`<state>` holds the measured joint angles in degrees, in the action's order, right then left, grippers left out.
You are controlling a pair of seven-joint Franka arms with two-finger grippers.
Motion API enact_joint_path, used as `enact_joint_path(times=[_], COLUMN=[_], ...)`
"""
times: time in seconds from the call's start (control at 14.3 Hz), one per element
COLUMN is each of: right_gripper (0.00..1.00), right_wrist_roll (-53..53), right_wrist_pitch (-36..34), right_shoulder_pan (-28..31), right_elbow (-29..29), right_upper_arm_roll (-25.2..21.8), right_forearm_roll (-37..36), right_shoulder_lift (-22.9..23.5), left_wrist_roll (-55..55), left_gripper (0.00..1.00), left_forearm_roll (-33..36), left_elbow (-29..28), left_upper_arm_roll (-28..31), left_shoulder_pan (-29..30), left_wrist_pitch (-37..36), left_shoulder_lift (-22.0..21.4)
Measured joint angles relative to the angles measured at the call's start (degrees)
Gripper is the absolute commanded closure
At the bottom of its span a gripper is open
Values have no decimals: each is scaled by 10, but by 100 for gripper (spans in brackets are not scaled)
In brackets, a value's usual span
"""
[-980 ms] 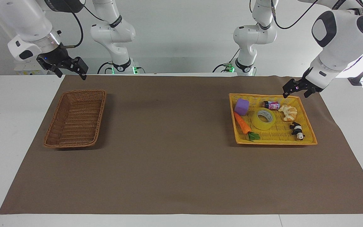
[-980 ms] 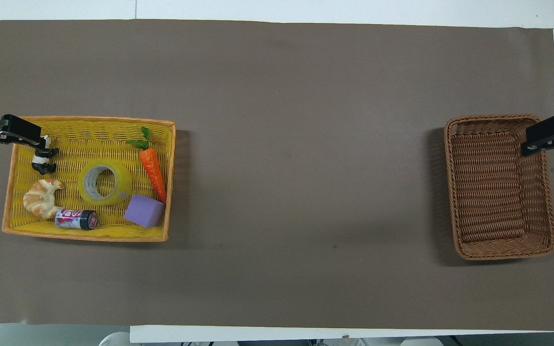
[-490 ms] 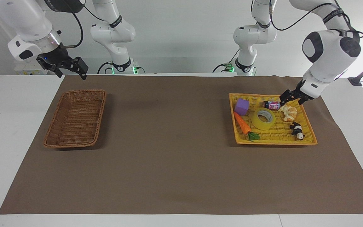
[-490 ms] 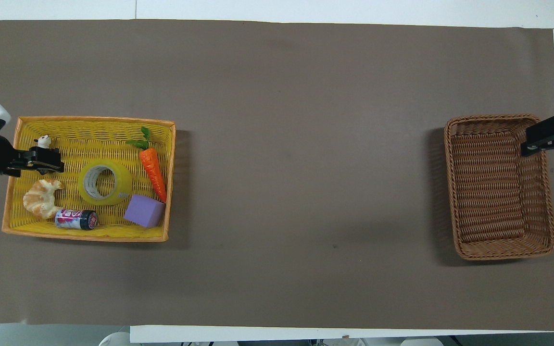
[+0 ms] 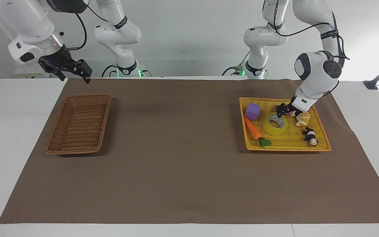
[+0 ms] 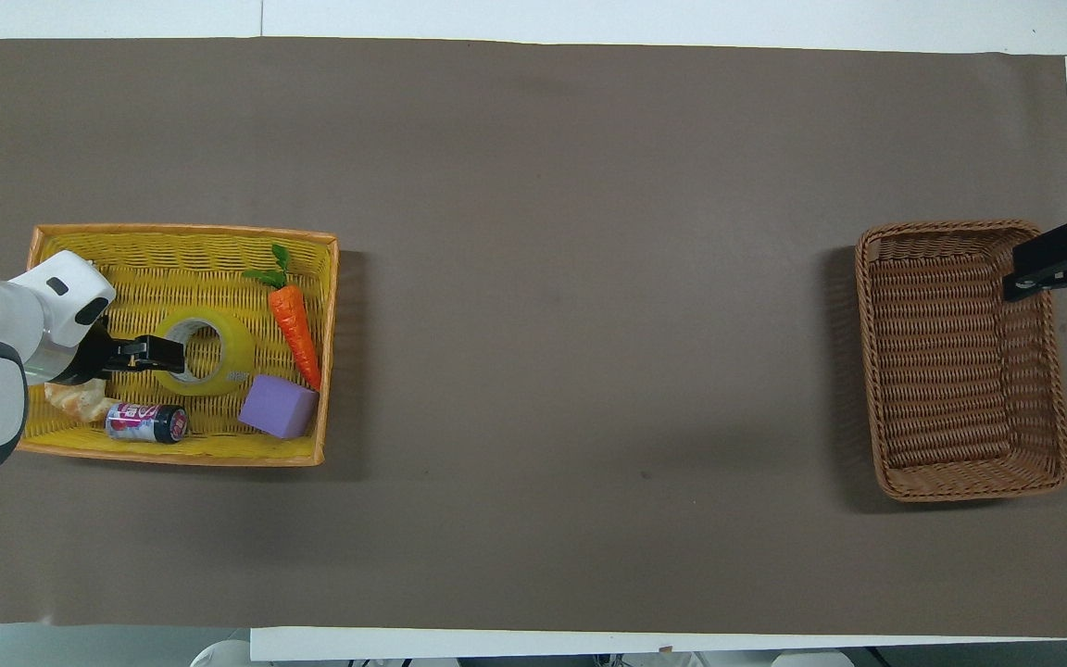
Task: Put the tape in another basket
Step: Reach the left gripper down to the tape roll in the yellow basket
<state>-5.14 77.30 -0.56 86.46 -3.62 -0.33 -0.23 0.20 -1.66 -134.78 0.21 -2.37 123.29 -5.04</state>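
in the facing view, the right gripper [image 5: 72, 70] hangs at the upper left of the frame, over the brown mat near the corner of the basket [image 5: 79, 123], its fingers apart and holding nothing; this arm waits. the basket, brown wicker with sloping sides, sits at left of centre on the surface [image 5: 176, 171], with nothing visible in it. the middle of the frame is bare brown mat.

at right of centre lies the yellow tray [image 5: 321, 144]. in it, from its left edge across: a purple block [image 5: 252, 111], an orange toy carrot [image 5: 253, 129] with its green leaves toward the bottom of the frame, the tape [image 5: 274, 125] lying flat with its hole upward, a croissant [image 5: 303, 118], and a small panda figure [image 5: 310, 135] at the lower right of the tray. the left gripper [image 5: 283, 110] is down at the upper right rim of the tape, its fingers apart; whether they touch the roll cannot be told.

in the overhead view the order flips: the yellow tray [image 6: 172, 239] is at the left of the frame, the left gripper [image 6: 158, 353] reaching in from the left edge over the tape [image 6: 223, 357], one finger across the ring's rim. a small can [image 6: 147, 422] lies on its side below the tape in the frame. the basket [image 6: 960, 371] is at the far right, with the right gripper [image 6: 1052, 264] over its upper right rim.
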Motion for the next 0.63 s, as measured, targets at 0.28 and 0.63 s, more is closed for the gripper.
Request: enact_joint_path(times=[0.28, 0.63], right_gripper=[0, 0], right_wrist_roll=[0, 0], right_wrist_pitch=[0, 0], right_shoulder_pan=[0, 0], right_elbow=[0, 0], right_upper_arm_roll=[0, 0], right_forearm_roll=[0, 0], right_shoulder_lift=[0, 0], left_wrist_roll=[-5, -5], left_gripper=[0, 1], left_forearm_roll=[0, 0], left_elbow=[-2, -4], left_upper_arm_roll=[-1, 0], left_shoulder_pan=[-10, -10], left_wrist_pitch=[34, 65], left_shoulder_lift=[9, 36])
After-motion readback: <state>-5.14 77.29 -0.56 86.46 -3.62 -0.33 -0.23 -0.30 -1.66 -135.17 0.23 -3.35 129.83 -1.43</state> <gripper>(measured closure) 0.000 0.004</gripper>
